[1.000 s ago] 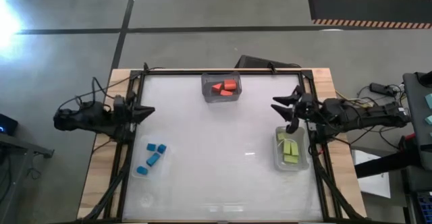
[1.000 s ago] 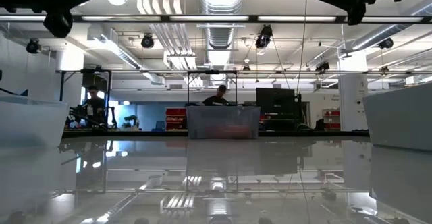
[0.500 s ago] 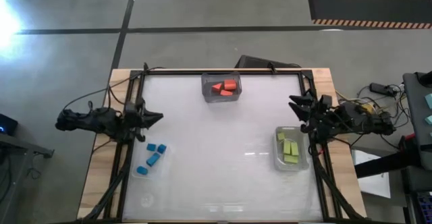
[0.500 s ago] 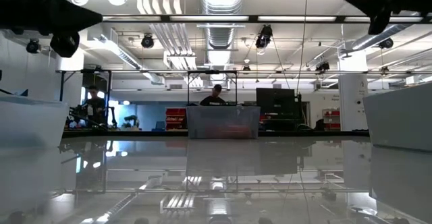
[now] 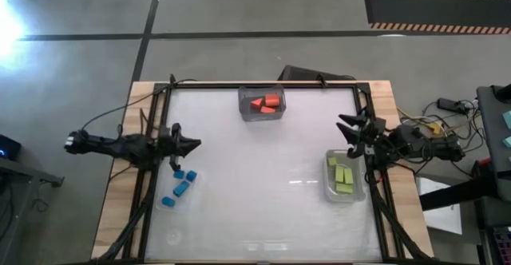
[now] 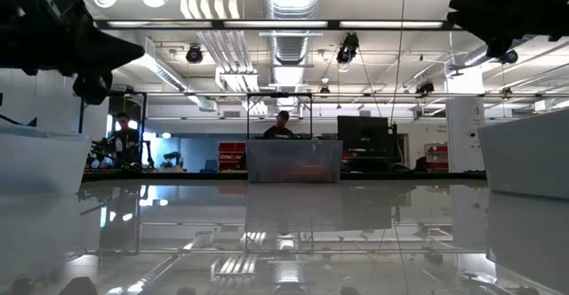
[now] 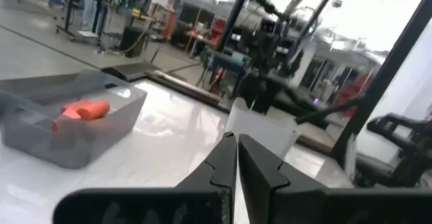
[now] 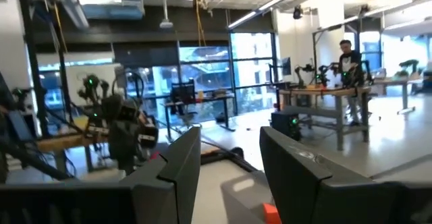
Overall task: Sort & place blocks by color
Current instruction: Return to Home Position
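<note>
Several blue blocks (image 5: 181, 187) lie in a faint clear bin near the table's left edge. Orange-red blocks (image 5: 263, 102) sit in a clear bin (image 5: 246, 110) at the far edge, also in the left wrist view (image 7: 84, 109). Yellow-green blocks (image 5: 343, 177) lie in a clear bin (image 5: 329, 191) at the right edge. My left gripper (image 5: 196, 145) (image 7: 236, 137) is shut and hovers just beyond the blue blocks, pointing toward the table's right. My right gripper (image 5: 345, 129) (image 8: 229, 135) is open and empty, above the table on the far side of the yellow-green bin.
A black frame (image 5: 263, 84) runs round the white table top. Bare table surface (image 5: 263, 185) lies between the three bins. In the low view the bins stand at the left (image 6: 36, 157), the middle (image 6: 293, 160) and the right (image 6: 529, 157). People show in the room behind.
My left gripper has reached out from the table's left edge toward the right and a little toward the near edge, ending beside the blue blocks. My right gripper has drawn back from above the yellow-green bin toward the table's right edge. The blocks have stayed where they were.
</note>
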